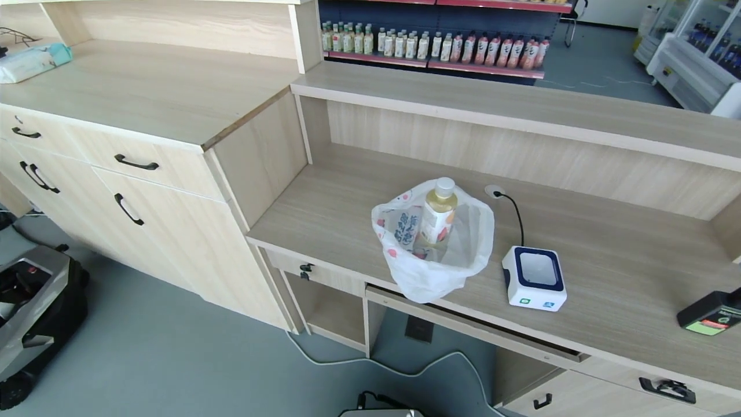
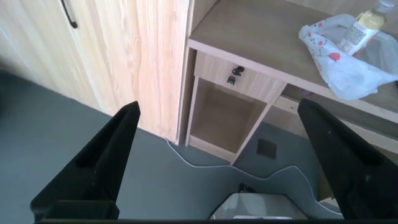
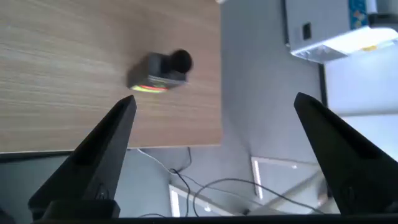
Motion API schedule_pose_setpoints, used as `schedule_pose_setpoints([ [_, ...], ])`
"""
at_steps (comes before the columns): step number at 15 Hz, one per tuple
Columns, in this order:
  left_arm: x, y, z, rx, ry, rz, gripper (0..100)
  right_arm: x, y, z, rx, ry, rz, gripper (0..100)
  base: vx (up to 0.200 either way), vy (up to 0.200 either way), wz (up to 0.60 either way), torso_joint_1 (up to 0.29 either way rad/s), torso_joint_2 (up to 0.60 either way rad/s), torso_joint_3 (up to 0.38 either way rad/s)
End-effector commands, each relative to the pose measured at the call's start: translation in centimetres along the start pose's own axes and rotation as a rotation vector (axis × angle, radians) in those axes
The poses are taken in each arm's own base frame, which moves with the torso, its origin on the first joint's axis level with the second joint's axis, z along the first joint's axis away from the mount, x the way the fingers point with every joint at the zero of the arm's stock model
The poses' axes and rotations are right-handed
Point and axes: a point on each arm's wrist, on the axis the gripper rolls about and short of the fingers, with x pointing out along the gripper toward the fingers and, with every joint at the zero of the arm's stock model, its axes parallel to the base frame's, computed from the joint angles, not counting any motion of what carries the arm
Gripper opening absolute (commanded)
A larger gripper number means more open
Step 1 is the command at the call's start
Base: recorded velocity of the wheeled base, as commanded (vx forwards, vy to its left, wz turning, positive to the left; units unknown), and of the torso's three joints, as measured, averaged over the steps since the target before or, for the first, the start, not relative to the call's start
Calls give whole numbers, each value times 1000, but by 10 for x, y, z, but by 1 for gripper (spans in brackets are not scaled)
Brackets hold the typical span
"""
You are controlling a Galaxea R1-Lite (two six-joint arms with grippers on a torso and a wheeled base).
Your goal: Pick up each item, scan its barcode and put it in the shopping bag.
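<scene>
Head view: a light wood-grain counter [image 1: 613,255] is being shown w/ a white see-through plastic shopping bag w/ red and blue print [image 1: 428,272] sitting near its front edge, mouth open upward. A clear plastic bottle of pale yellow drink w/ a white cap [image 1: 438,211] is being held upright inside the bag, its neck sticking out above the rim. Just beside the bag, on the robot's right and not touching it, a white box-shaped barcode scanner w/ a navy-framed window [image 1: 534,278] is being supported flat on the counter; a black cable [image 1: 515,217] is being run from it to a round port at the back. At the counter's right end, well apart from the scanner, a black bottle w/ a green and red label [image 1: 711,313] is lying. Left wrist view: the left gripper [image 2: 217,109] is being held released, black fingers [image 2: 106,155] spread wide w/ nothing between, over grey floor [image 2: 74,118] in front of the counter's open cubby [image 2: 217,134]; bag and bottle are being shown up on the counter, well apart from the claw. Right wrist view: the right gripper [image 3: 214,102] is likewise being held released and empty above the counter's end, w/ the black bottle lying near the counter's edge; loose cables [image 3: 217,186] are being shown on the floor beyond.
</scene>
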Motion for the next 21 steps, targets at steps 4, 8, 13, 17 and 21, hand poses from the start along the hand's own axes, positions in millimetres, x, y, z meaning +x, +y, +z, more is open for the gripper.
schedule_pose_setpoints([
  [4, 0, 0, 0, 0, -1, 0, 100, 23, -40, -44, -53, 330, -247, 100, 0, 0, 0, -74, 134, 63],
  [8, 0, 0, 0, 0, 0, 1, 100, 69, -35, -47, -73, 353, -197, 100, 0, 0, 0, 0, 0, 0],
  [13, 0, 0, 0, 0, -1, 1, 100, 110, -4, -53, -67, 196, 2, 100, 0, 0, 0, 0, 0, 0],
  [17, 0, 0, 0, 0, -1, 1, 100, 117, 21, -45, -70, 120, 147, 100, 0, 0, 0, 0, 0, 0],
  [21, 0, 0, 0, 0, -1, 1, 100, 125, 27, -36, -83, 63, 147, 100, 0, 0, 0, 0, 0, 0],
])
